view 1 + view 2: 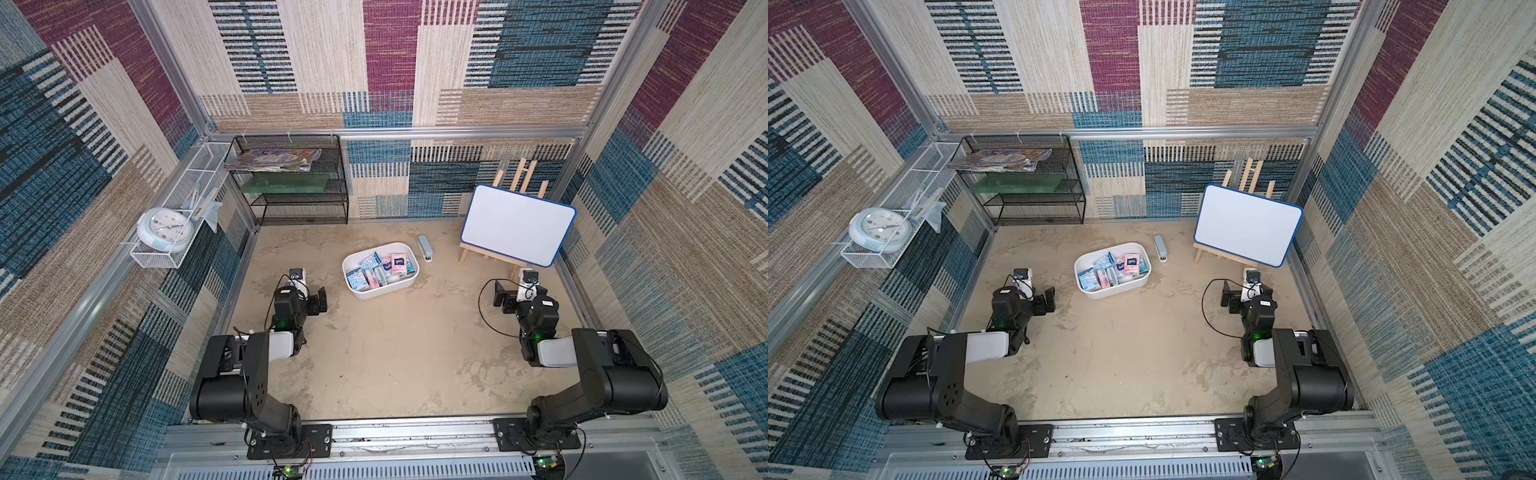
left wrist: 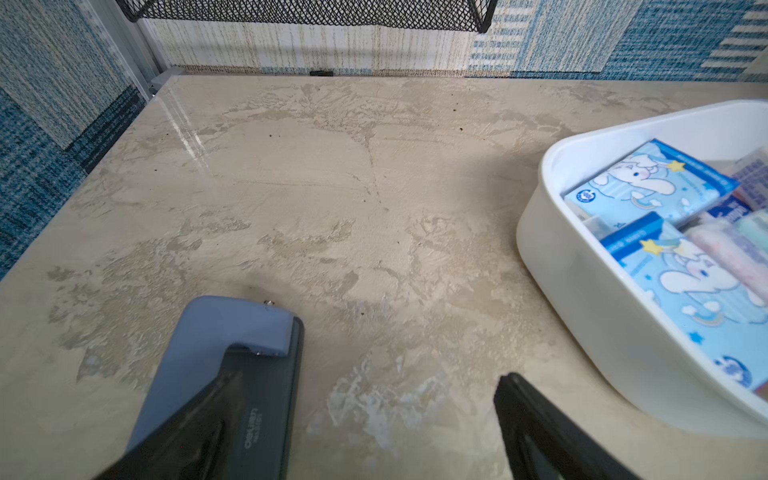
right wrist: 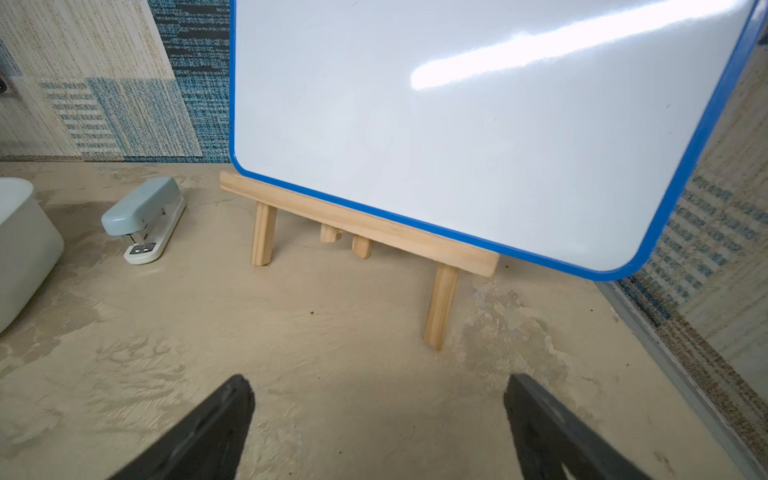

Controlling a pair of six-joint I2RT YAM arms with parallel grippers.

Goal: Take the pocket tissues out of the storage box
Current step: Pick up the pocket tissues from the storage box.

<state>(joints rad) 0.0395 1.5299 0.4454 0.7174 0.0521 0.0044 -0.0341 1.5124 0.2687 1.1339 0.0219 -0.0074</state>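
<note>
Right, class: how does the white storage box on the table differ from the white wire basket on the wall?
The storage box has solid plastic walls and rounded corners; the wire basket is open mesh with square corners. The storage box sits on the table holding pocket tissues; the wire basket hangs on the side wall holding a clock. Both are white and open-topped.

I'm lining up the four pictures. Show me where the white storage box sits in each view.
Top view: storage box near the picture's centre, just left of the stapler.
Top view: slightly left of centre.
Left wrist view: one rounded end, cut by the frame, pocket tissues inside.
Right wrist view: a bare corner, cut by the frame.
Shared landmark: the stapler, beside the box in both top views and the right wrist view.
</note>
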